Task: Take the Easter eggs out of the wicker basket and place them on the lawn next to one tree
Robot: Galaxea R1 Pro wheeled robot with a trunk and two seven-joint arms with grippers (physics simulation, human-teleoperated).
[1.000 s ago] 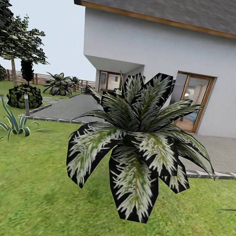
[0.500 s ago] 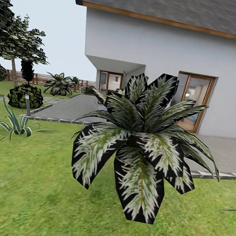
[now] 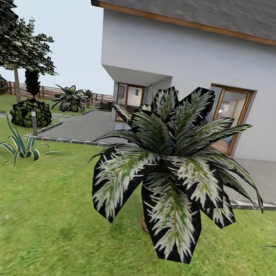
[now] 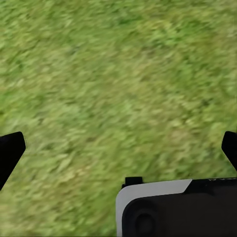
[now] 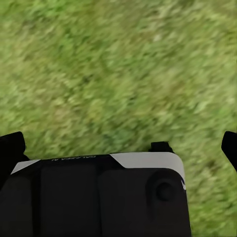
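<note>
No basket or eggs are seen, so no bearing from either gripper can be given; the left gripper [image 4: 118, 148] and right gripper [image 5: 118, 148] are spread wide, empty, over lawn [image 3: 33, 228] before a short palm [image 3: 168, 168].

No writing can be read anywhere. A faint pale line of lettering runs along the black gripper housing [image 5: 98, 197] behind the right fingers, too blurred to make out.
</note>
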